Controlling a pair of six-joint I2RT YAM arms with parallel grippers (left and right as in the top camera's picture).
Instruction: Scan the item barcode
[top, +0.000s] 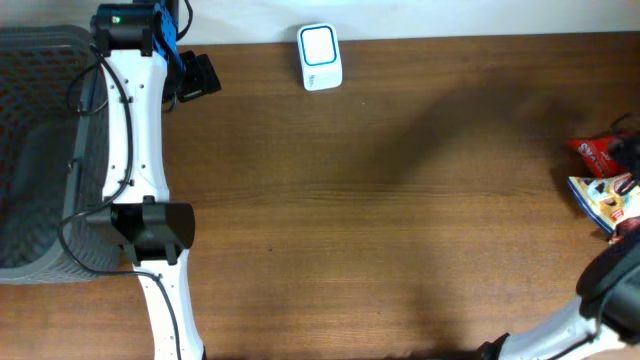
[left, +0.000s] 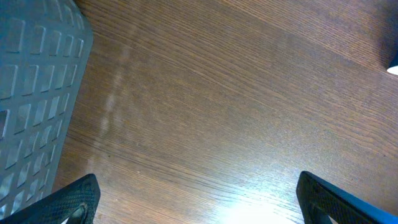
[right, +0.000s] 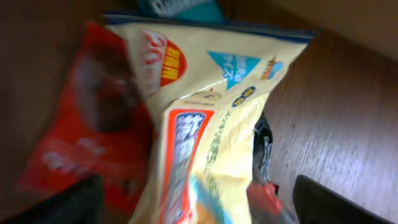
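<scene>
A yellow snack packet (right: 211, 112) with red and blue print, the item, lies on the table at the far right edge (top: 605, 200). It partly covers a red packet (right: 81, 137). My right gripper (right: 202, 205) is open just above it, and the yellow packet fills the gap between the dark fingertips (right: 68, 202). I cannot see a barcode on it. The white and blue scanner (top: 319, 56) stands at the table's far edge, in the middle. My left gripper (left: 199, 199) hangs open over bare wood near the far left.
A dark grey mesh basket (top: 40, 150) fills the left end of the table, and its wall (left: 31, 87) shows beside my left gripper. The red packet (top: 595, 152) lies just behind the yellow one. The left arm (top: 135, 150) runs along the basket's edge.
</scene>
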